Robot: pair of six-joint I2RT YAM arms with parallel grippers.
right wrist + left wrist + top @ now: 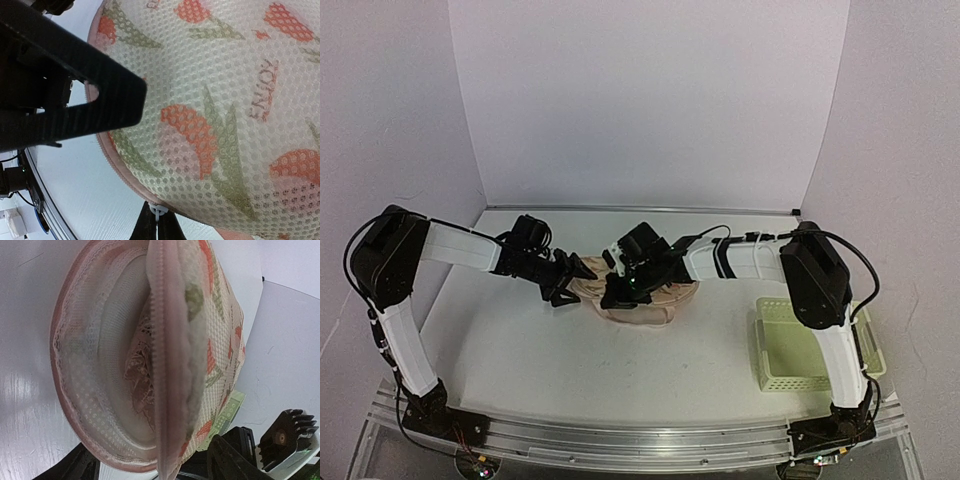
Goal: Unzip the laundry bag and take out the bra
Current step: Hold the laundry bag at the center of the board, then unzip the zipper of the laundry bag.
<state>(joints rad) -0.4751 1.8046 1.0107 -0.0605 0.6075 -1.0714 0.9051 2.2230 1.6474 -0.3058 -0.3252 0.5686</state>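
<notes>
Lettering [262,90] on the laundry bag [225,100] reads "ENJOY". The bag is cream mesh with orange flowers, green leaves and a pink edge, and lies mid-table [520,350]. The right gripper [157,222] is pinched tight on the white zip tab [157,211]. The left gripper [152,462] stands apart at the gaping edge, with the lacy bra [140,375] inside.

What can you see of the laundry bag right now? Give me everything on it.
The laundry bag is a pouch of cream honeycomb mesh printed with orange-red flowers, green leaves and the word ENJOY, edged with pink zip tape. It lies on the white table. Its left end gapes open, showing white padded lining and pinkish-brown lace of the bra inside. The right gripper is shut on a small white zip pull at the rim; the open left gripper straddles the gaping edge.
</notes>
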